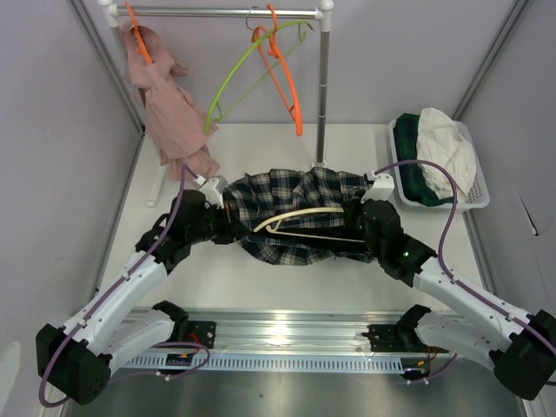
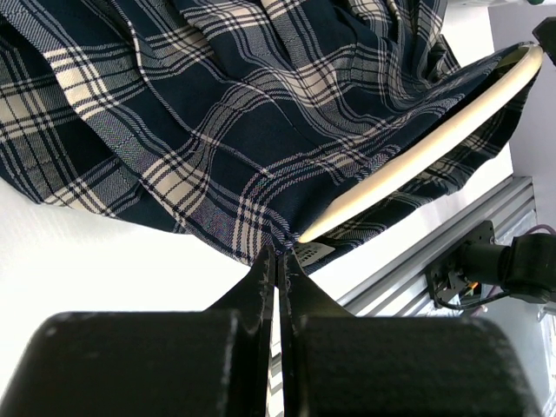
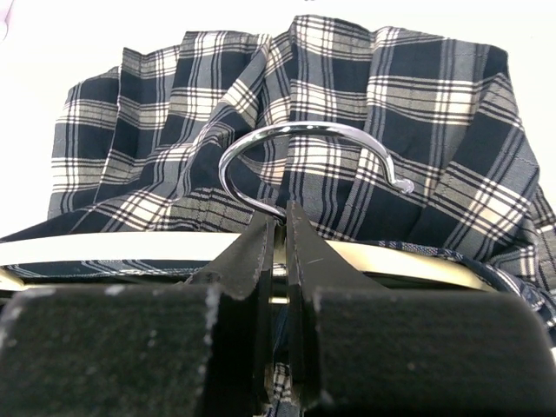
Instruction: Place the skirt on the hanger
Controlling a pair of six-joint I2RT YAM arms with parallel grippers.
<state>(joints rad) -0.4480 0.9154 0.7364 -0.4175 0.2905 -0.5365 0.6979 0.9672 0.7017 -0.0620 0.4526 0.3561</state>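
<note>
A dark plaid skirt (image 1: 300,195) lies bunched on the white table between my two arms, with a cream hanger (image 1: 304,215) lying across it. My left gripper (image 1: 231,219) is at the skirt's left end. In the left wrist view it (image 2: 280,254) is shut on the skirt's (image 2: 217,130) hem, right where the cream hanger arm (image 2: 417,156) ends. My right gripper (image 1: 367,228) is at the skirt's right end. In the right wrist view it (image 3: 280,224) is shut on the hanger's neck, below the chrome hook (image 3: 304,130). The cream bar (image 3: 130,247) runs off to both sides over the skirt (image 3: 417,113).
A clothes rail (image 1: 226,12) at the back carries a pink garment (image 1: 169,109), a green hanger (image 1: 248,65) and orange hangers (image 1: 285,74). Its post (image 1: 323,95) stands just behind the skirt. A white basket (image 1: 473,187) of clothes sits at the right. An aluminium rail (image 1: 287,334) runs along the near edge.
</note>
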